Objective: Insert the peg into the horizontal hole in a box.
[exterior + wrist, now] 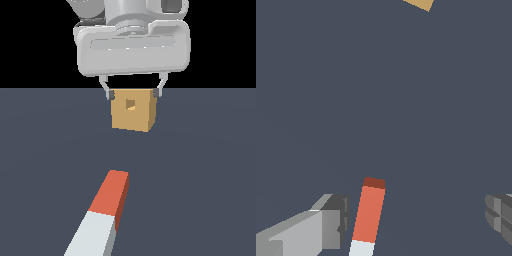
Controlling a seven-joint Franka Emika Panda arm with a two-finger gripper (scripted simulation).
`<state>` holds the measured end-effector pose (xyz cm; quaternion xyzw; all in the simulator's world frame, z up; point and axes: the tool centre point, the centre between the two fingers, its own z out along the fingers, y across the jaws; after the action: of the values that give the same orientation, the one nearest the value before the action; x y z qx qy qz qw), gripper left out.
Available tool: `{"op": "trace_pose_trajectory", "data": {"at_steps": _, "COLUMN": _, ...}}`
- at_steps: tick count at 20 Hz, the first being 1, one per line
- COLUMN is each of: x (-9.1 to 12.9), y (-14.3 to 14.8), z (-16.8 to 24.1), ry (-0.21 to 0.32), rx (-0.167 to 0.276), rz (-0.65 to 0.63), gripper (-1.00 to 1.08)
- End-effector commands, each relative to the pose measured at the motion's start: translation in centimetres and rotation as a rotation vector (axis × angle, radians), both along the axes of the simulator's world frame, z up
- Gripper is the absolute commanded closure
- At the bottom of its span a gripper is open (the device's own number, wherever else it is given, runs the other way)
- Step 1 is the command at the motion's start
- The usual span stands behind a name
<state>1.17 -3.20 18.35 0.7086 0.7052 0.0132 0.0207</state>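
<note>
Fingers (331, 222) of gripper (416, 220) spread wide, holding nothing; peg (369, 212) lying on the floor well below them, untouched, apart from box (132, 110).

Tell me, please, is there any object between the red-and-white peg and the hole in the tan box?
Nothing visible stands between them. The long red-orange and pale grey-white square peg lies on the dark floor, and only bare floor separates its red end from the tan cube box with its small dark square hole.

The end effector (133, 92) hangs downward, fingers (331, 222) spread wide, empty.
</note>
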Motion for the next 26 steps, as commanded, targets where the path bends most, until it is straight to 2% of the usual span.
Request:
{"op": "trace_pose_trajectory", "data": {"at_steps": 1, "x": 0.0, "y": 0.0, "z": 0.0, "ry": 0.000, "rx": 0.000, "rz": 0.000, "gripper": -0.92}}
{"op": "trace_pose_trajectory", "data": {"at_steps": 4, "x": -0.1, "y": -0.5, "z": -0.3, "ry": 0.001, "rx": 0.000, "rz": -0.005, "gripper": -0.92}}
{"op": "trace_pose_trajectory", "data": {"at_steps": 8, "x": -0.7, "y": -2.9, "z": -1.7, "ry": 0.007, "rx": 0.002, "rz": -0.029, "gripper": -0.92}}
{"op": "trace_pose_trajectory", "data": {"at_steps": 19, "x": -4.5, "y": -15.4, "z": -9.1, "ry": 0.037, "rx": 0.011, "rz": -0.158, "gripper": -0.92}}
{"op": "trace_pose_trajectory", "data": {"at_steps": 22, "x": -5.3, "y": -17.6, "z": -10.4, "ry": 0.042, "rx": 0.013, "rz": -0.180, "gripper": -0.92}}
{"op": "trace_pose_trajectory", "data": {"at_steps": 26, "x": -5.9, "y": -19.1, "z": -11.4, "ry": 0.047, "rx": 0.015, "rz": -0.197, "gripper": -0.92}}
